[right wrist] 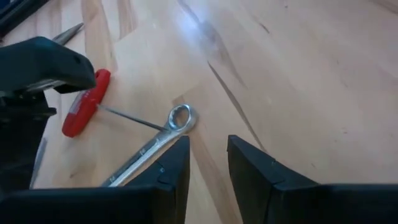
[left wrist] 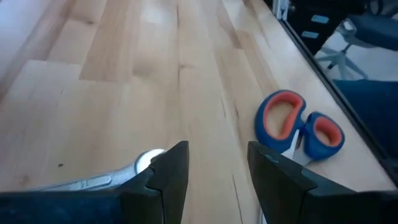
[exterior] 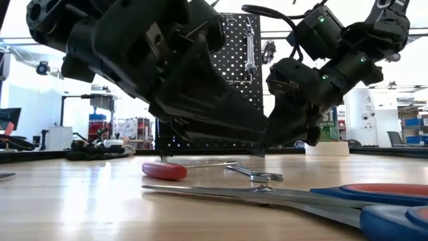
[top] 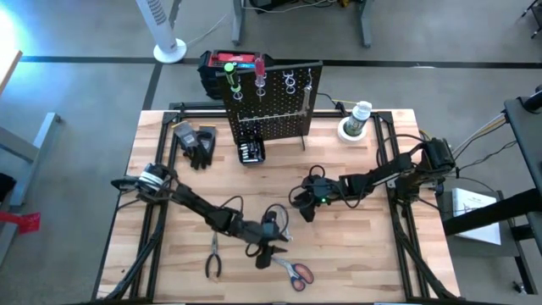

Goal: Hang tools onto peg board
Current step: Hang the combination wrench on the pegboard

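Both pincers agape, empty: left pincer (left wrist: 214, 168), right pincer (right wrist: 208, 163).

The peg board (top: 273, 102) stands upright, a black perforated panel well beyond both claws, with a green-handled screwdriver (top: 229, 78) and a red-handled screwdriver (top: 259, 68) seated in its top holders and one silver wrench (exterior: 249, 48) hanging on its face. On the surface, a second silver wrench (right wrist: 152, 144) lies flat just ahead of the right claw (right wrist: 208, 163), its ring end touching the thin shaft of a small red tool (right wrist: 84, 102) lying beside it. The scissors (left wrist: 298, 124), with red-and-blue handles, lie flat just ahead of the left claw (left wrist: 217, 165). Black-handled pliers (top: 214, 255) lie flat to that claw's side, apart from it.
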`<move>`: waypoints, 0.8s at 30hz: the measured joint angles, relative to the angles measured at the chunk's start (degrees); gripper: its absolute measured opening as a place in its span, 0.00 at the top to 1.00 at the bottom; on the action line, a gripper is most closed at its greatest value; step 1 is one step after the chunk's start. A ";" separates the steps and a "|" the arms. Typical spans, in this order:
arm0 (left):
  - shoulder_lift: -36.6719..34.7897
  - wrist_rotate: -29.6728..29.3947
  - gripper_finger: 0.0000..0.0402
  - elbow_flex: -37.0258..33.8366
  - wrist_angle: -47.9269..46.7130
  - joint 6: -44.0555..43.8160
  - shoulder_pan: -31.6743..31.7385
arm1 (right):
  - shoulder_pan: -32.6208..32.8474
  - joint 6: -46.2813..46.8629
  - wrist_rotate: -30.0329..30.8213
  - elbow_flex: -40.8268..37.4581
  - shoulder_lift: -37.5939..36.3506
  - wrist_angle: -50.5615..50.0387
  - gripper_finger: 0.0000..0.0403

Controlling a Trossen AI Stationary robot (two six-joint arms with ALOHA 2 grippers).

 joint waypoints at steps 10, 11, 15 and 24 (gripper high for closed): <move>0.00 0.18 0.61 0.09 -2.21 -3.40 0.20 | -0.04 0.65 1.28 0.91 0.00 0.00 0.72; 0.00 0.36 0.61 0.09 -2.29 -3.56 0.20 | -0.04 1.01 1.29 0.99 0.00 0.03 0.72; 0.00 -0.20 0.61 0.09 -4.31 -4.09 0.20 | -0.04 1.64 1.31 1.24 0.00 -0.33 0.70; -0.09 -9.57 0.61 0.11 -12.76 -9.15 1.99 | -0.02 3.80 1.29 1.41 0.00 -0.86 0.71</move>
